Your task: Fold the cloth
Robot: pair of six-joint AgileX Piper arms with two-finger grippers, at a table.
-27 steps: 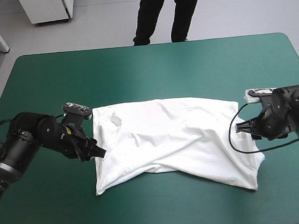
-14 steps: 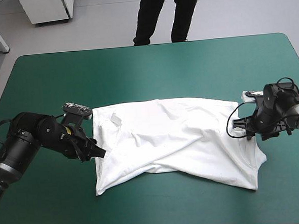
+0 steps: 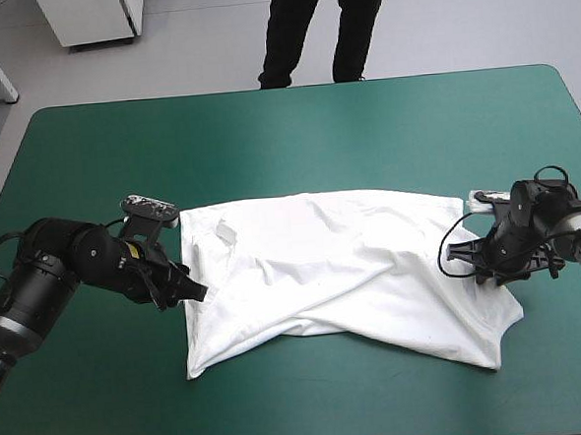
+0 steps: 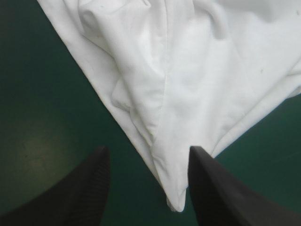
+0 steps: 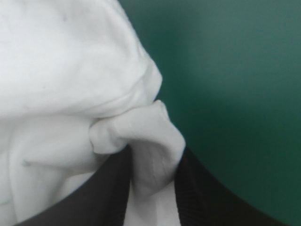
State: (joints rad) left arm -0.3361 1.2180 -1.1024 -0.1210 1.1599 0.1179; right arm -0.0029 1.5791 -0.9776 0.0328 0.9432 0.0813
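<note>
The teal-green table cover (image 3: 295,128) lies flat and smooth.

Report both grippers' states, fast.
Left gripper: open, nothing between its fingers.
Right gripper: closing on the T-shirt.

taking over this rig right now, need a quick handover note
Left gripper: open, its black fingers well above the left edge of the white short-sleeved T-shirt, not gripping it.
Right gripper: closing on a bunch of the T-shirt's right edge.
T-shirt: spread out but wrinkled, mid-table on the teal-green cover.
Done: shirt laid out.
Left: close the left fingers on a corner, then make the folds; no neat fold shows yet.
</note>
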